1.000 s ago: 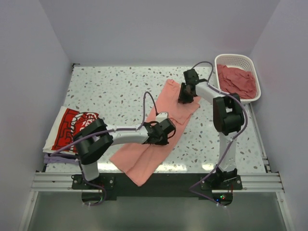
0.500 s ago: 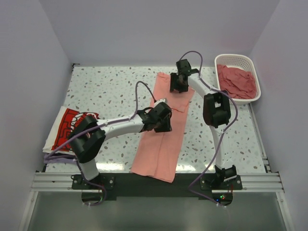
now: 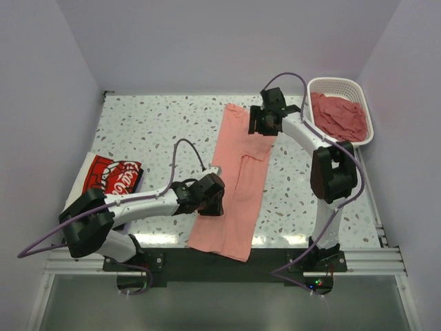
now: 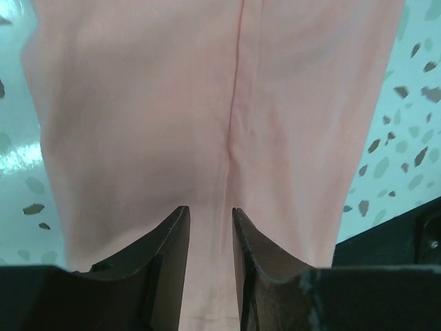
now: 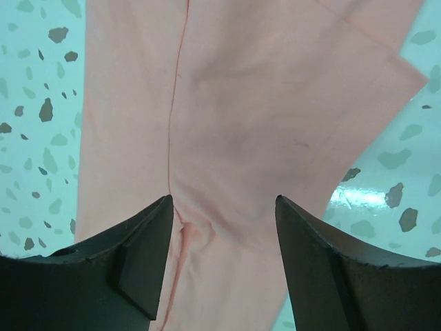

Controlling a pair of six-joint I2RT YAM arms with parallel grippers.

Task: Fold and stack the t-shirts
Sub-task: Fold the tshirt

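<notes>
A salmon-pink t-shirt (image 3: pixel 238 183), folded into a long narrow strip, lies flat on the speckled table from the far middle to the near edge. My left gripper (image 3: pixel 211 204) hovers low at the strip's near left side, its jaws a little apart over the flat cloth (image 4: pixel 207 103) and holding nothing (image 4: pixel 211 219). My right gripper (image 3: pixel 261 127) is over the strip's far end with its jaws wide open above the cloth (image 5: pixel 241 103), empty (image 5: pixel 224 207). A white t-shirt with red-and-black print (image 3: pixel 109 179) lies folded at the left edge.
A white slatted basket (image 3: pixel 335 81) at the far right holds more salmon-pink shirts (image 3: pixel 339 116). The table's near edge and a black rail run just below the strip's near end. The left arm lies across the near-left part of the table.
The shirt was swung and pulled from a slant into a straight strip. Both grippers have let go of it; the left drew back to the near left, the right lifted at the far end.
</notes>
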